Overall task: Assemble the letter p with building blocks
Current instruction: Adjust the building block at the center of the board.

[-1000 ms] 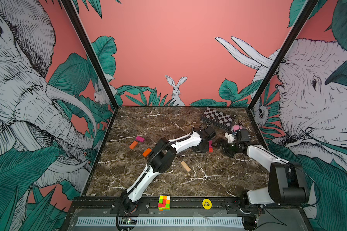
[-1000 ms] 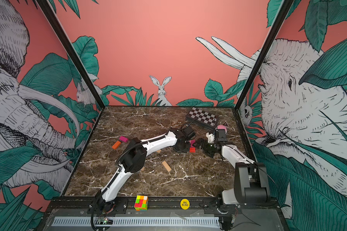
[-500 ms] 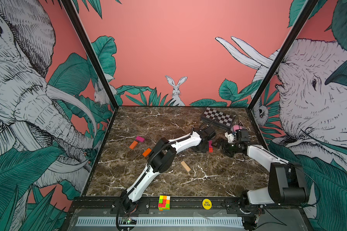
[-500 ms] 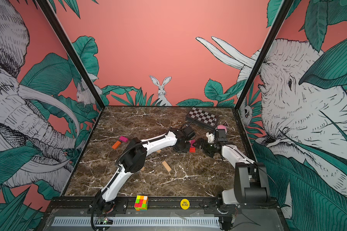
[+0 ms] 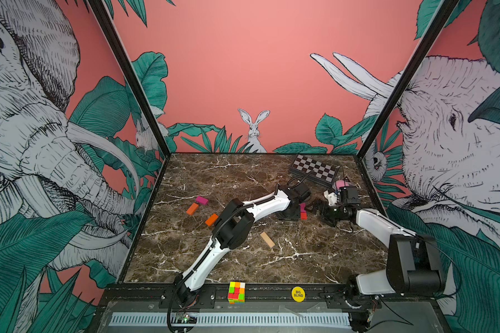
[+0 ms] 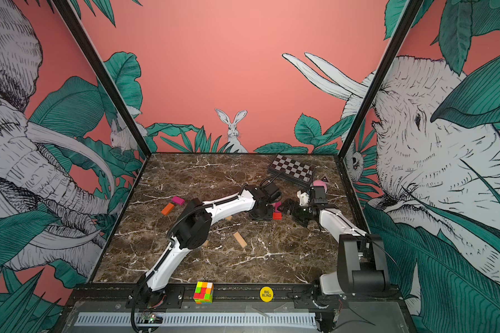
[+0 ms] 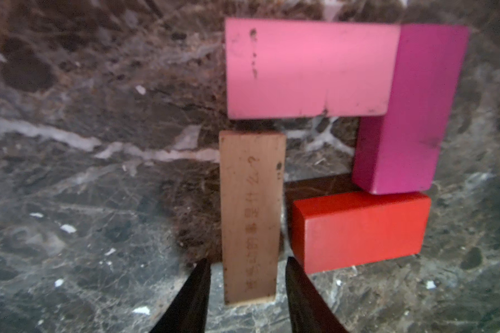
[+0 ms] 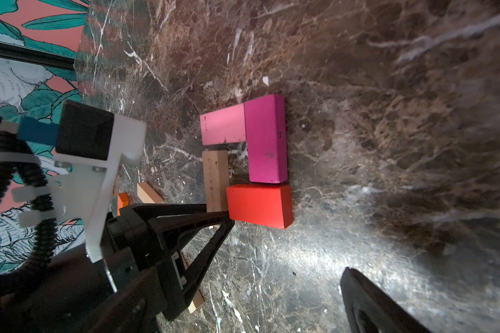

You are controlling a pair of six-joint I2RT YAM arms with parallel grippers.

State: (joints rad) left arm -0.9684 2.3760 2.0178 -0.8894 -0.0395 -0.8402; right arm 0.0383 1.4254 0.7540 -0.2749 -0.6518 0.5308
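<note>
Pink block (image 7: 309, 69), magenta block (image 7: 410, 115) and red block (image 7: 358, 230) lie on the marble table (image 5: 228, 178) as three sides of a loop, pink touching magenta, magenta touching red; tan block (image 7: 250, 201) forms the fourth side, just beside red, small gap to pink; left gripper (image 7: 246, 262) straddles one end of the tan block, jaws parted, slim gaps both sides, not pinching; right gripper (image 5: 319, 208) near the group, jaws spread wide, holding nothing; well apart toward the left wall: loose magenta block (image 5: 201, 200), orange block (image 5: 192, 209), second orange block (image 5: 211, 219); loose tan block (image 5: 267, 240) nearer the front; checkered box (image 5: 315, 170) back right.
</note>
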